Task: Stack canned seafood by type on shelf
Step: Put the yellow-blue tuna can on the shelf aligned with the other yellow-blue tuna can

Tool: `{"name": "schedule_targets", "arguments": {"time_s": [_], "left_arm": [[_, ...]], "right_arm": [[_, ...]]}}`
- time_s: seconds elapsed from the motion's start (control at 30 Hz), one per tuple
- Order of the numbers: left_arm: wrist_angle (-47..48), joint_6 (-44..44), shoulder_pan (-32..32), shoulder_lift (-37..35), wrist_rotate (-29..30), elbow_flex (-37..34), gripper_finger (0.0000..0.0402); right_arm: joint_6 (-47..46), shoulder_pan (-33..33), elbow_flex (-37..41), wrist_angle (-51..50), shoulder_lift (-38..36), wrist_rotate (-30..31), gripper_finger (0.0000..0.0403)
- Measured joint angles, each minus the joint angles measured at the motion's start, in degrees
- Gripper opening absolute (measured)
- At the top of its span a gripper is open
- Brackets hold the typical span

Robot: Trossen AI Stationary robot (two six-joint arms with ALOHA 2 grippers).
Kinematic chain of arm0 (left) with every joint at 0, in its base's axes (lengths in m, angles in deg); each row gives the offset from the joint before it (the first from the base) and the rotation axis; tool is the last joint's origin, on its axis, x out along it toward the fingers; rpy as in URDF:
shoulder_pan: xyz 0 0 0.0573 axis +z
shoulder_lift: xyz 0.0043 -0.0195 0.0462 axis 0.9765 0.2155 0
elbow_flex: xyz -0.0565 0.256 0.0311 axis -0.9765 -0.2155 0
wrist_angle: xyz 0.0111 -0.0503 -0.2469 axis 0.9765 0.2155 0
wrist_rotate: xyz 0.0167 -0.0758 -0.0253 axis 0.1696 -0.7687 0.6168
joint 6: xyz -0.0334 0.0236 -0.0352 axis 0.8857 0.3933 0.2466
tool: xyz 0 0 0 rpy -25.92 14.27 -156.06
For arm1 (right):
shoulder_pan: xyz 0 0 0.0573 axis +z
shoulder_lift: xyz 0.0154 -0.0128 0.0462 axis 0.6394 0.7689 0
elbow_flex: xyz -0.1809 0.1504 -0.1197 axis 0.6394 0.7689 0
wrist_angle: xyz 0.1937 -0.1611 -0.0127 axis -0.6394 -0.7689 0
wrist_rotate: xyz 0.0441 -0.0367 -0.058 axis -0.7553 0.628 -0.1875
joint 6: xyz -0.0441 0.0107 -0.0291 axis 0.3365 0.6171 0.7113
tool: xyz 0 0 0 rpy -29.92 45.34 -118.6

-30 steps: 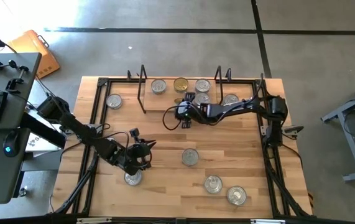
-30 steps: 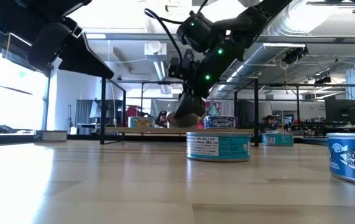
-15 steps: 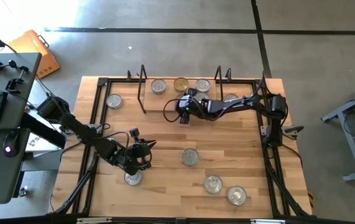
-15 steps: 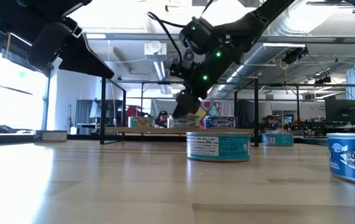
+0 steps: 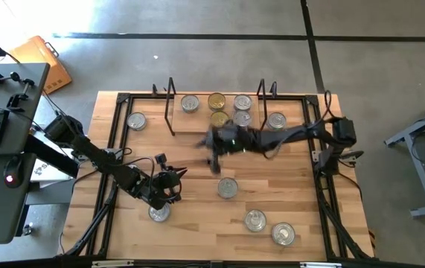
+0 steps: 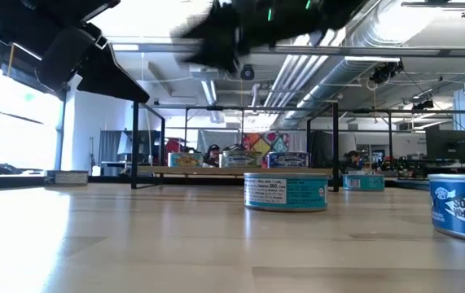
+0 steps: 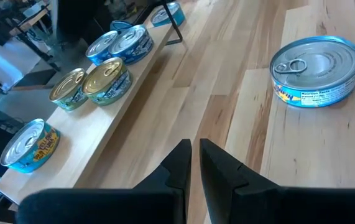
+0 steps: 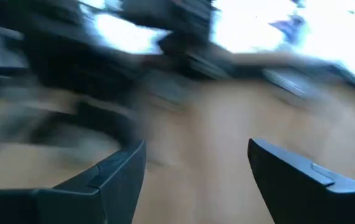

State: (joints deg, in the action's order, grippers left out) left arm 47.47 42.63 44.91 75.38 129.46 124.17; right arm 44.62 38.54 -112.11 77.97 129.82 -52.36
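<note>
Tins everywhere, that's the first impression from the high view. Shelf (image 5: pixel 197 121) sits at the upper middle of the table (image 5: pixel 301 186), with a silver tin (image 5: pixel 190 103), a gold tin (image 5: pixel 216 100) and another silver one (image 5: pixel 243 102) along its back edge, plus a second gold tin (image 5: pixel 219 117) and a silver one (image 5: pixel 242 117) just in front of those. One more tin (image 5: pixel 276 120) sits right of the shelf's end frame, and another (image 5: pixel 136 120) sits left of it. Loose tins on the table: one in the middle (image 5: pixel 228 188), two at lower right (image 5: pixel 254 220) (image 5: pixel 283 234), and one at lower left (image 5: pixel 158 214).

Right gripper (image 5: pixel 214 145) is stretched out across the middle of the frame, just below the shelf's front edge and above the middle tin. It's smeared, but its wrist view shows the two fingers (image 8: pixel 112 180) spread wide with nothing between them.

Left gripper (image 5: pixel 173 182) hangs at lower left, next to the lower-left tin, fingers (image 7: pixel 180 163) nearly pressed together and holding nothing. Its wrist view looks past a blue-sided tin (image 7: pixel 317 70) toward the shelf row.

Low view has a teal-labelled tin (image 6: pixel 285 192) dead centre, another (image 6: pixel 462 207) cut off at the right edge, and the right arm is just a dark smear up top.
</note>
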Motion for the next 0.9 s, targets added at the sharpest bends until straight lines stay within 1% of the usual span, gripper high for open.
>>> {"name": "schedule_targets", "arguments": {"time_s": [0.07, 0.1, 0.2, 0.3, 0.4, 0.47, 0.57, 0.67, 0.8, 0.9], "left_arm": [[0.0, 0.9, 0.0, 0.0, 0.0, 0.0, 0.0023], [0.0, 1.6, 0.0, 0.0, 0.0, 0.0, 0.0023], [0.0, 3.0, 0.0, 0.2, 0.0, 0.0, 0.0023], [0.0, 3.2, 0.0, 1.0, 0.0, 0.0, 0.0023], [-0.2, 2.8, 0.3, 2.3, 0.0, 0.0, 0.0023], [-0.6, 2.6, 0.6, 3.4, 0.0, 0.0, 0.0023], [-2.3, 2.8, 1.5, 5.1, 0.0, 0.0, 0.0023], [-5.5, 2.8, 2.4, 7.5, -0.1, 0.0, 0.0023], [-11.8, 2.3, 4.2, 11.3, -0.7, 0.0, 0.0023], [-17.2, -0.2, 5.9, 13.8, -4.6, 0.0, 0.0023]], "right_arm": [[0.4, 3.6, 0.0, 3.3, 0.0, -0.6, 0.0273], [1.3, 5.2, 0.0, 4.0, 0.0, 0.8, 0.0273], [4.2, 8.9, 0.0, 4.1, -0.1, 9.1, 0.0272], [5.2, 11.5, 0.0, -0.3, -1.0, 15.7, 0.0272], [3.5, 13.5, 0.0, -7.1, -3.0, 19.4, 0.0272], [1.4, 14.7, 0.0, -12.2, -4.6, 20.3, 0.0272], [-0.5, 17.1, 0.0, -19.6, -6.3, 18.9, 0.0272], [-2.1, 19.6, 0.0, -30.7, -7.4, 17.8, 0.0272], [-9.7, 21.5, 0.0, -46.8, -7.0, 18.0, 0.0272], [-16.6, 21.9, 0.0, -55.4, -5.8, 19.9, 0.0272]]}}
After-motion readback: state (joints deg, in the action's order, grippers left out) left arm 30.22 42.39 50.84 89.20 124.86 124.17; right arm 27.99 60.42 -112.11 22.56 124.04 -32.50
